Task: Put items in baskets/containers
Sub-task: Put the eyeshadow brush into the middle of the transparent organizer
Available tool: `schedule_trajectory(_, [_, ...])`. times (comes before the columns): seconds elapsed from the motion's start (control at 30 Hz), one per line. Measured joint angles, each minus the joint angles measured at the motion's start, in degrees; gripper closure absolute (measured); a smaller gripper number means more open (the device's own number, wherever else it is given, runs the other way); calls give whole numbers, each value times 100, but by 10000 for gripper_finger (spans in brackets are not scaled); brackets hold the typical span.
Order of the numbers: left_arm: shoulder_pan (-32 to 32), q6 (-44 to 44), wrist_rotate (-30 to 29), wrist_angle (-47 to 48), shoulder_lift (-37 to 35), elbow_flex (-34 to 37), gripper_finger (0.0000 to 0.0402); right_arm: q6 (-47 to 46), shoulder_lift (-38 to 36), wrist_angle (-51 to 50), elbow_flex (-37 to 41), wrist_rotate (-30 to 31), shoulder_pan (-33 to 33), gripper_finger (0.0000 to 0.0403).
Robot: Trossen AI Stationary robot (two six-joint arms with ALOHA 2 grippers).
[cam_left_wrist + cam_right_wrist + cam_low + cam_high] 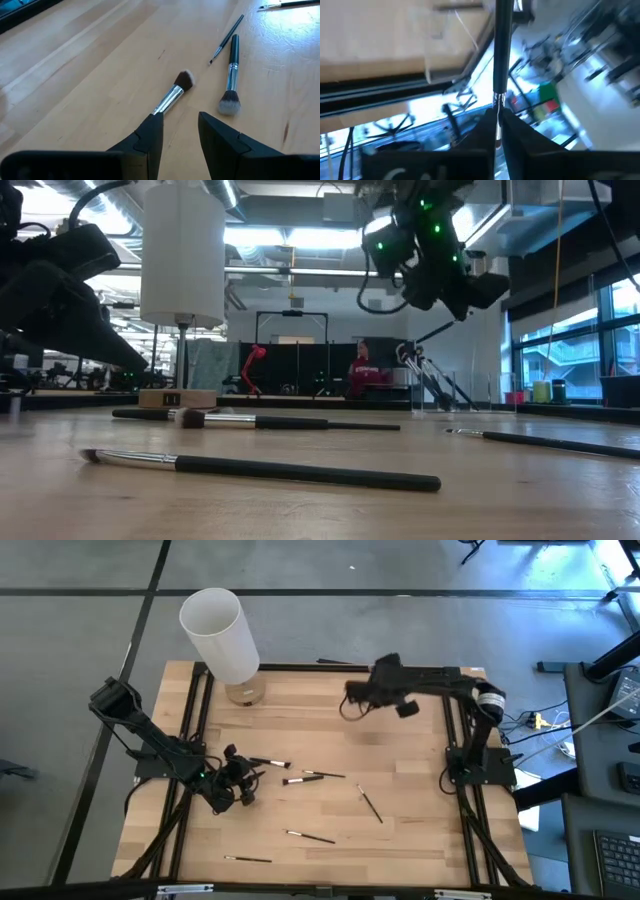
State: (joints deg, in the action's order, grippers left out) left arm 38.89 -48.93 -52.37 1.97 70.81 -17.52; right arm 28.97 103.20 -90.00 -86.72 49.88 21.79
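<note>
On the wooden table [330, 730], six makeup brushes can be counted lying loose in the high view: two beside the left gripper [232, 785] at the left of centre, one of them a brush with a brownish tuft [176, 91] whose handle runs out of sight behind the left finger in the left wrist view, though it cannot be told whether it is gripped. The jaws are seen partly spread there. A second brush with a pale tuft [231, 80] is lying just beside it, and a thin liner brush [227, 37] near that. Further brushes are seen at centre [371, 805], lower centre [310, 836] and lower left [247, 859] of the high view.

A seventh brush [501, 55] is pinched in the right gripper [497, 122], whose fingers are pressed together on the silver ferrule, the black handle pointing away from the wrist. This gripper [385, 690] is held above the table in the upper middle of the high view.

One tall white cylinder [220, 635] is standing at the upper left of the table. The clear holder cannot be made out with certainty.
</note>
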Motion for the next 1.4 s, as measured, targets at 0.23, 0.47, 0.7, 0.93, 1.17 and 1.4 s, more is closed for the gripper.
schedule_trajectory(0.23, [0, -91, 145, -8, 2, 0, 284, -68, -2, -2, 4, -30, 1004, 386])
schedule_trajectory(0.47, [2, -155, 302, -7, 1, 0, 284, -7, 0, -2, 4, -56, 1323, 382])
schedule_trajectory(0.7, [2, -238, 284, -6, 2, 0, 284, -139, 0, -2, 4, -15, 1224, 385])
schedule_trajectory(0.93, [2, -186, 91, 3, 2, 0, 284, -906, 0, 67, -47, -1827, 908, 384])
schedule_trajectory(1.17, [2, -133, 87, 3, 2, 0, 284, -1986, -54, 182, -450, -3974, 781, 387])
schedule_trajectory(1.4, [2, -151, 195, -3, 2, 0, 284, -2701, -479, -22, -494, -4761, 1078, 385])
